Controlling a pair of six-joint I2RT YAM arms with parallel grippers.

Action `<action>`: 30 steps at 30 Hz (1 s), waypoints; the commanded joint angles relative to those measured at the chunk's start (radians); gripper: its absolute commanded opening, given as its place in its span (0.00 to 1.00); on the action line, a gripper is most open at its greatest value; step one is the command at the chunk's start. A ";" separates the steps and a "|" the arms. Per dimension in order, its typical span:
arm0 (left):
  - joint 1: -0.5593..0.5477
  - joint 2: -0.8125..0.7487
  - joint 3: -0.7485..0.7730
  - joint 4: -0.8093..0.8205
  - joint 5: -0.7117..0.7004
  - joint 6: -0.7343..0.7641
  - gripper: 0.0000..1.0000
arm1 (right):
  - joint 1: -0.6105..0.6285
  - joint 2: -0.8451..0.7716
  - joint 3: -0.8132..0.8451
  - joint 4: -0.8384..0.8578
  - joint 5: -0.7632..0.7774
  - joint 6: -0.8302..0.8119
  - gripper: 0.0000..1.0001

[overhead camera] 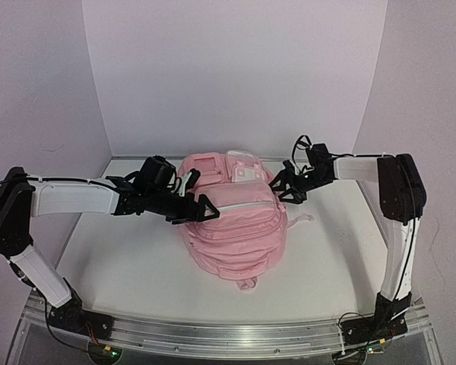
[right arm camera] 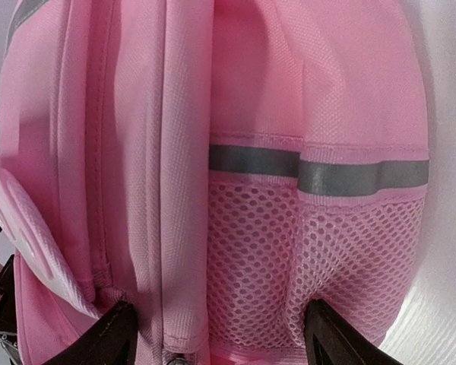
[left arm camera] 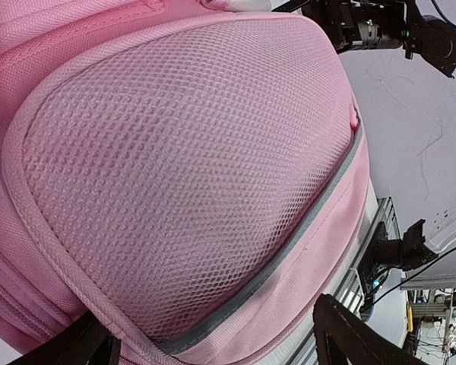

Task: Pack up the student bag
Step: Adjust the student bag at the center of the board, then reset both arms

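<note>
The student bag (overhead camera: 239, 228) is a big pink backpack lying in the middle of the table, with a white patch (overhead camera: 245, 173) near its far end. My left gripper (overhead camera: 199, 207) is pressed to the bag's left side. In the left wrist view the bag's mesh pocket (left arm camera: 182, 152) fills the frame, and the left gripper (left arm camera: 213, 327) is open, its fingers spread wide across the pocket's lower edge. My right gripper (overhead camera: 286, 186) is at the bag's right side. It is also open (right arm camera: 220, 312), its fingers straddling a mesh side pocket (right arm camera: 289, 258) below a grey reflective strip (right arm camera: 319, 171).
White walls close in the table (overhead camera: 121, 258) at the back and on both sides. A metal rail (overhead camera: 228, 338) with the arm bases runs along the near edge. The right arm (left arm camera: 372, 30) shows beyond the bag in the left wrist view.
</note>
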 commanded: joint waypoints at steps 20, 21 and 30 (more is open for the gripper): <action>0.184 -0.102 0.177 -0.217 -0.112 0.022 1.00 | 0.035 -0.406 -0.141 -0.061 -0.073 -0.013 0.83; 0.203 -0.112 0.198 -0.251 -0.125 0.038 1.00 | 0.016 -0.420 -0.115 -0.076 -0.073 -0.025 0.83; 0.324 -0.192 0.400 -0.565 -0.453 0.173 1.00 | -0.173 -0.513 0.058 -0.262 0.005 -0.224 0.98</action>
